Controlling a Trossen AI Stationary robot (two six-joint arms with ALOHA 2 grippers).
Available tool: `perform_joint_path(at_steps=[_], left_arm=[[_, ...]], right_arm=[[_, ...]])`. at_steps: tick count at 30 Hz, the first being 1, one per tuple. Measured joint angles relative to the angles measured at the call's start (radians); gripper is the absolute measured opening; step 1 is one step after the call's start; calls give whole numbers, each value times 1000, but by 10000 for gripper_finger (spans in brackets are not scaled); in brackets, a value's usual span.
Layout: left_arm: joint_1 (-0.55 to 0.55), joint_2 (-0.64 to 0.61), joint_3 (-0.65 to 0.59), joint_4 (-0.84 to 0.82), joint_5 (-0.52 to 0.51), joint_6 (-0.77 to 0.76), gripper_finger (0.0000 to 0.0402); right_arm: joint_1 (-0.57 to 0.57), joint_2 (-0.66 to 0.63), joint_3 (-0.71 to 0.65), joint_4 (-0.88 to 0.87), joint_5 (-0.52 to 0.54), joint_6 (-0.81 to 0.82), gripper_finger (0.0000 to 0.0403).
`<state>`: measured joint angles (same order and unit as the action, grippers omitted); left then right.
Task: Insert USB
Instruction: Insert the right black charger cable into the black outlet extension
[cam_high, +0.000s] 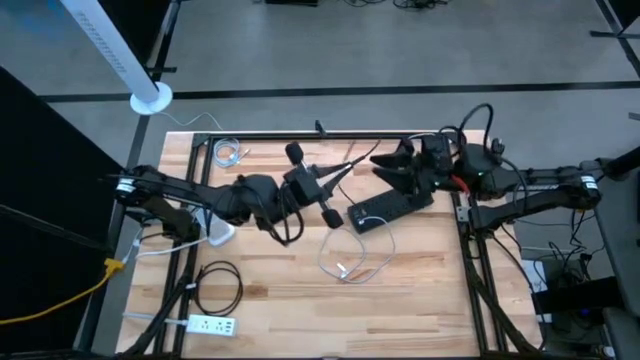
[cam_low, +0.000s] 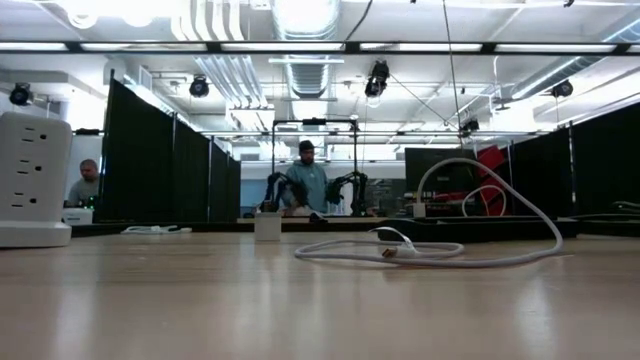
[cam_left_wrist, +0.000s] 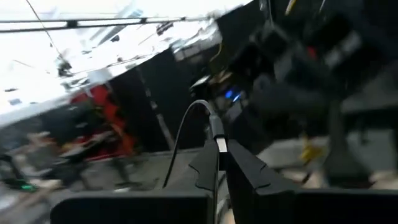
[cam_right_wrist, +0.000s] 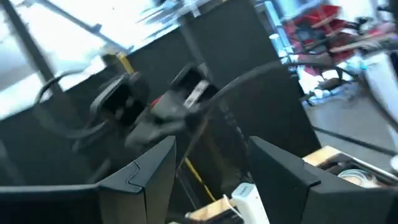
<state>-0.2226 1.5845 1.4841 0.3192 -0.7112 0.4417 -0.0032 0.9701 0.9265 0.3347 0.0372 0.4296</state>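
In the high view my left gripper (cam_high: 342, 173) is above the middle of the table, shut on a thin USB cable (cam_high: 365, 155). Its wrist view shows the gripper (cam_left_wrist: 219, 163) and the cable (cam_left_wrist: 186, 121) curving away beyond the fingertips. My right gripper (cam_high: 388, 172) is open and hovers just to the right, facing the left one; nothing sits between its fingers (cam_right_wrist: 208, 171). A black box-shaped device (cam_high: 390, 208) lies flat on the table below both grippers. A white cable (cam_high: 350, 262) runs from it in a loop that lies on the wood (cam_low: 430, 250). My left gripper pinches the plug end (cam_left_wrist: 220, 144) of the cable between its two fingertips. The grey plug housing (cam_left_wrist: 216, 127) sticks out past the fingertips and the cable arcs away from it, slack. The held end is lifted clear of the table, with the fingers roughly level and pointing toward the table's right.
A white power strip (cam_high: 210, 325) and a black cable coil (cam_high: 220, 285) lie near the left front. A coiled light-coloured cable lies at the far left corner. A white outlet block (cam_low: 30, 180) stands at the left. People are in the room behind.
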Motion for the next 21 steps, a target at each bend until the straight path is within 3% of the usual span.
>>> perform_joint_path(at_steps=[5,11,21], left_arm=[[-2,8,0,113,109,-118,0],[-3,43,0,203,202,-231,0],[-3,87,-1,312,232,-340,0]], right_arm=[[47,13,1,150,-19,-104,181],[51,16,7,156,-15,-153,181],[69,21,37,165,-45,-221,181]])
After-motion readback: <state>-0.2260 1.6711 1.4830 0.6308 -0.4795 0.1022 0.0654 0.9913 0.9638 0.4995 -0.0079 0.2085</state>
